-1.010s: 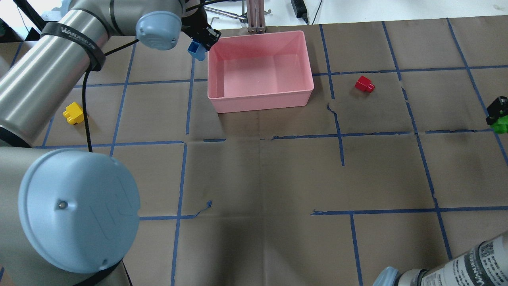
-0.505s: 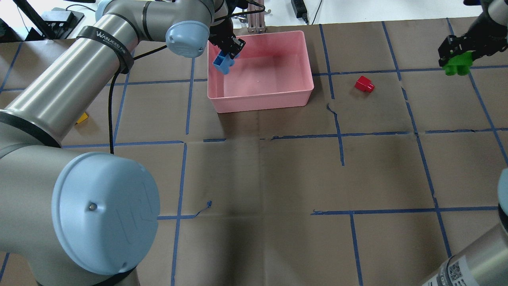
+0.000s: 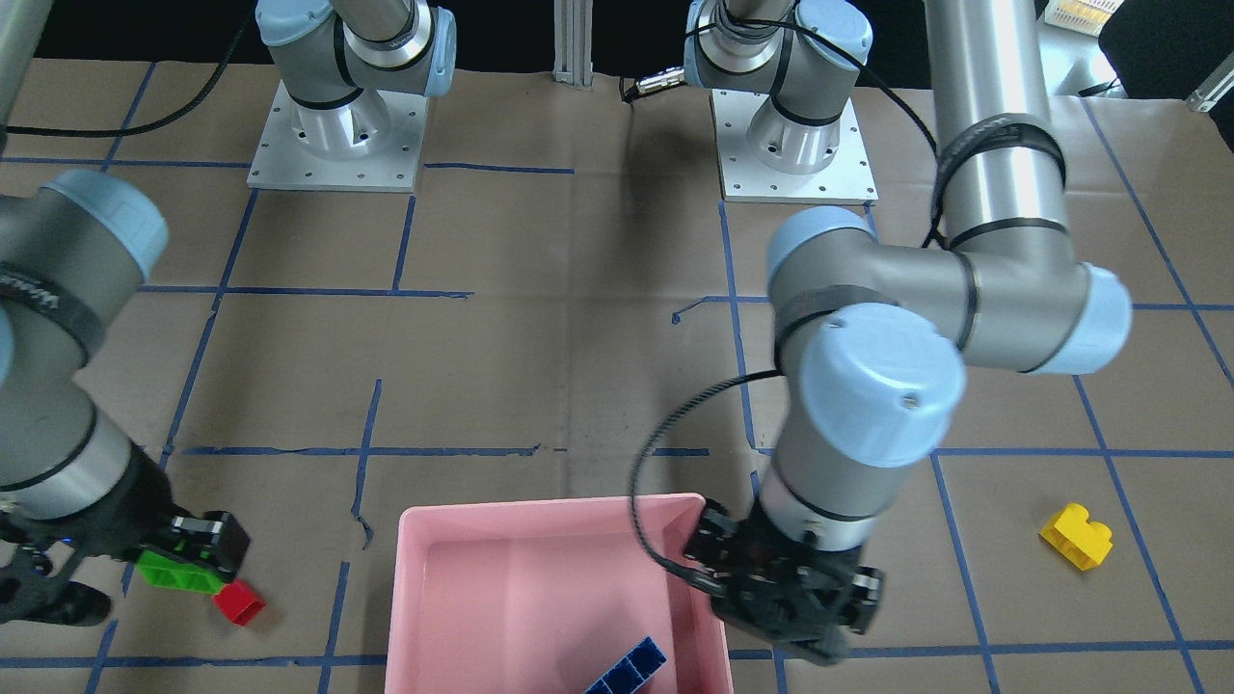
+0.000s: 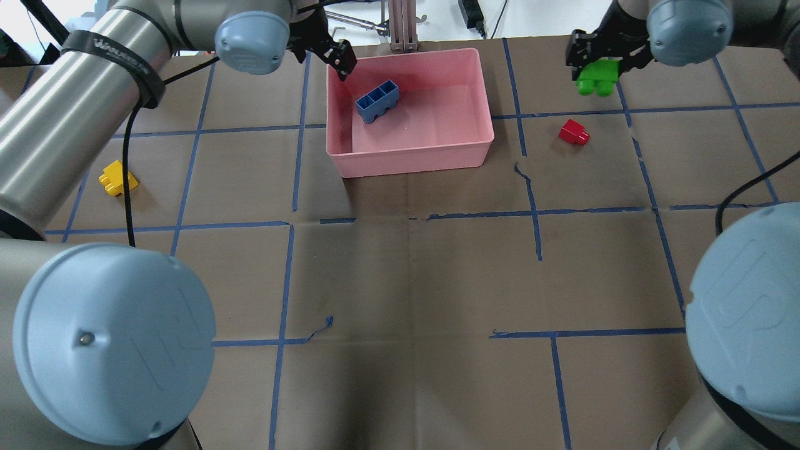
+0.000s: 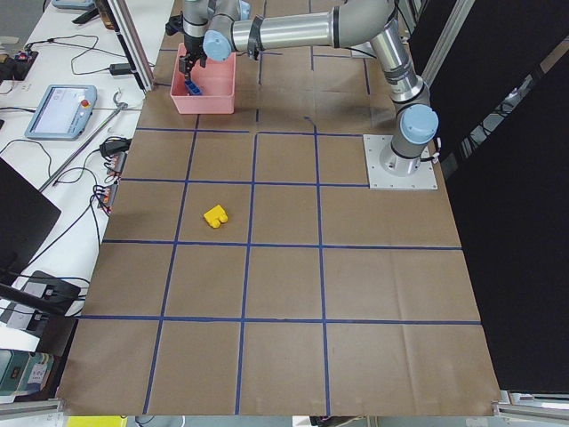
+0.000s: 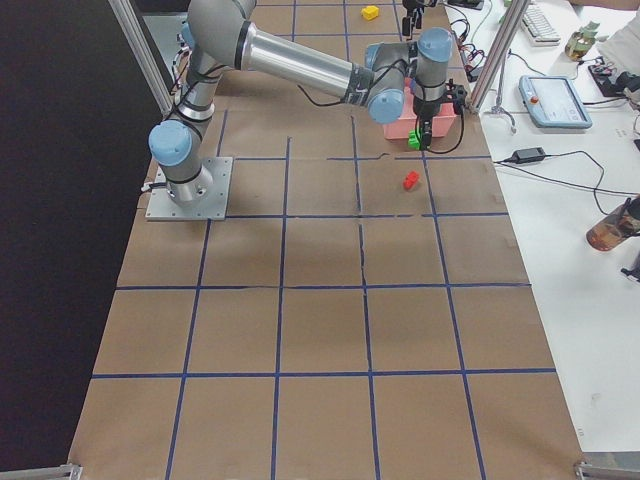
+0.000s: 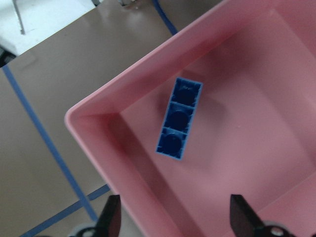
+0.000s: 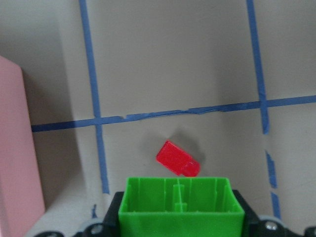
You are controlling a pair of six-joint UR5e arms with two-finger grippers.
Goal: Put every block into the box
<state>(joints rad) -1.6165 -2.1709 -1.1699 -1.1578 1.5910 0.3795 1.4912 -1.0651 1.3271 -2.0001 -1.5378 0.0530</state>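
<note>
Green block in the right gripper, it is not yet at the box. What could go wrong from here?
1. The right gripper holds the green block over the table, near the red block; an early release would likely drop it outside the box.
2. The open left gripper hangs over the box's corner, one finger outside the wall; a downward move might catch the rim and shift the box with the blue block.
</note>
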